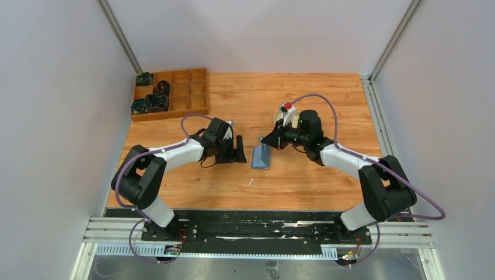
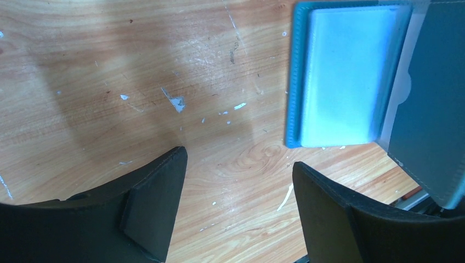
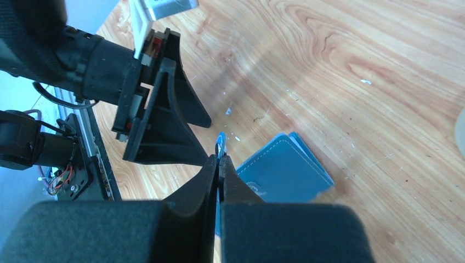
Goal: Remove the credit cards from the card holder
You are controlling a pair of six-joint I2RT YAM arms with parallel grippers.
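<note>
The teal-blue card holder [image 1: 262,157] lies on the wooden table between the two arms. In the left wrist view its lower half [image 2: 299,82] lies flat, pale lining up, and its other flap [image 2: 433,109] stands raised. My right gripper [image 1: 265,140] is shut on that flap's thin edge [image 3: 220,143], with the stitched teal outer face [image 3: 290,170] beside the fingers. My left gripper [image 1: 238,150] hovers just left of the holder, open and with only bare table between its fingers [image 2: 159,197]. No credit cards can be told apart from the lining.
A wooden compartment tray [image 1: 181,111] with dark round parts stands at the back left. Small white scraps [image 1: 250,182] lie on the table in front of the holder. Grey walls close the table on three sides, and a black rail [image 1: 251,224] runs along the near edge.
</note>
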